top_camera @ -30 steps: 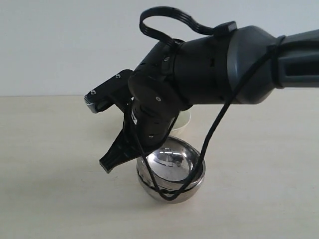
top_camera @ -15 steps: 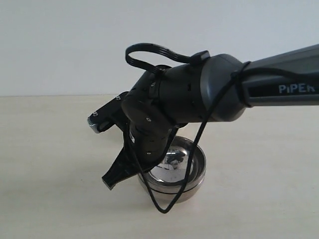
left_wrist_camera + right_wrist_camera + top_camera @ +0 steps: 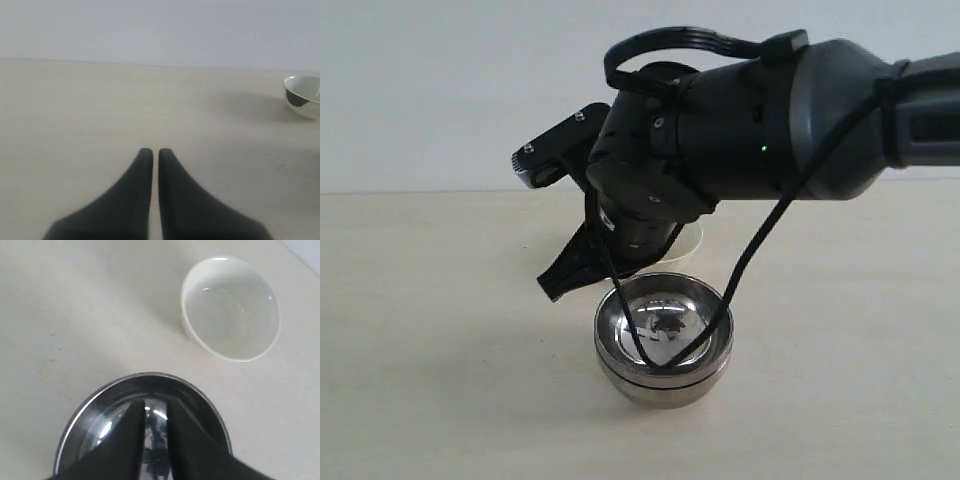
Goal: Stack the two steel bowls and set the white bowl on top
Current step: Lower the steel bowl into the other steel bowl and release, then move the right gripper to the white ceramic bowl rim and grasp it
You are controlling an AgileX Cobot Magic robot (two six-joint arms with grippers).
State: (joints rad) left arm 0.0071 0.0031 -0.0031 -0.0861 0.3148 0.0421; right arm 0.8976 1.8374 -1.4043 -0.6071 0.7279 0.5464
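Observation:
The two steel bowls (image 3: 663,345) stand nested on the table, one inside the other, with a seam showing between their rims. My right gripper (image 3: 558,287) hangs just above the stack's left rim. In the right wrist view the right gripper (image 3: 154,405) has its jaws a little apart with nothing between them, over the top steel bowl (image 3: 95,425). The white bowl (image 3: 230,310) sits upright beyond the stack; in the exterior view the white bowl (image 3: 690,240) is mostly hidden behind the arm. My left gripper (image 3: 151,151) is shut and empty over bare table, far from the shiny bowls (image 3: 302,95).
The pale wooden table (image 3: 430,330) stretches out on all sides of the stack. A black cable (image 3: 750,270) loops down from the right arm across the steel bowls' rim. A plain light wall stands behind.
The right gripper pressed the tilted steel bowl down into the other steel bowl and rose upward. The bowls now sit nested and level.

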